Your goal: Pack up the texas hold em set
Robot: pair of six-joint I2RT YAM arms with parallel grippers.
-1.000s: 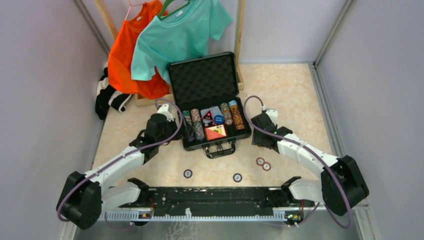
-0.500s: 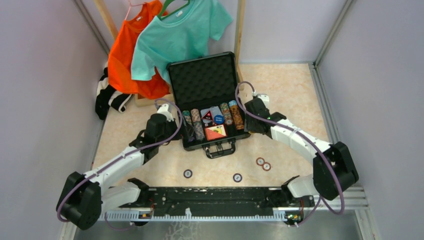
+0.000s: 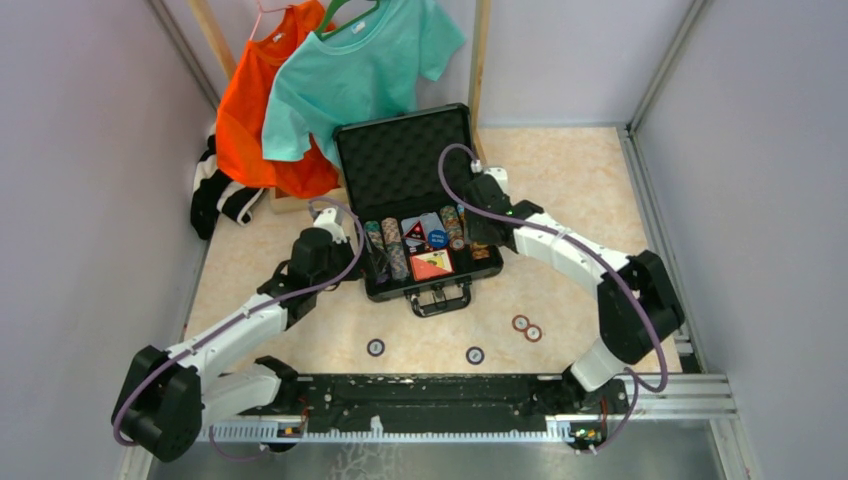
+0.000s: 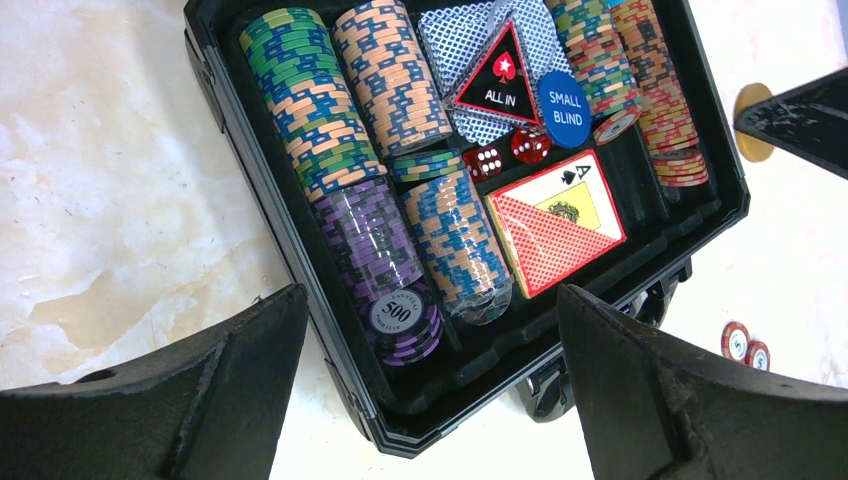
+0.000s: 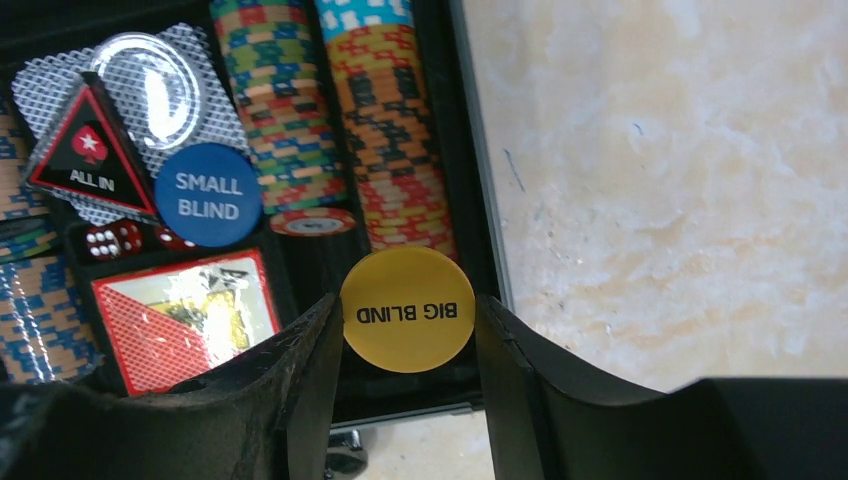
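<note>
**Yellow button held over the open case**

Yellow button [image 5: 407, 311], the one that says BIG BLIND, is pinched between the two fingers of the right gripper [image 5: 407, 325]. It hangs over the right front part of the black case [image 4: 470, 370], close to the case's right wall.

The case lies open on the table [image 3: 580, 180]. Its foam lid [image 3: 405, 165] stands up at the back. Rows of chips [image 4: 385, 70] fill the left and right sides of the case. In the middle lie a blue button [image 4: 563, 108] that says SMALL BLIND, a black and red ALL IN triangle [image 4: 497, 75], two red dice [image 4: 487, 160] and a red card box [image 4: 555, 225].

The left gripper [image 4: 430, 330] is spread wide and grips nothing. It hangs above the left front corner of the case.

Four loose chips [image 3: 475, 355] lie on the table in front of the case. Two of them touch each other on the right, and the other two lie apart, nearer the arms.

An orange shirt [image 3: 255, 120] and a green shirt [image 3: 350, 70] hang behind the case.
</note>
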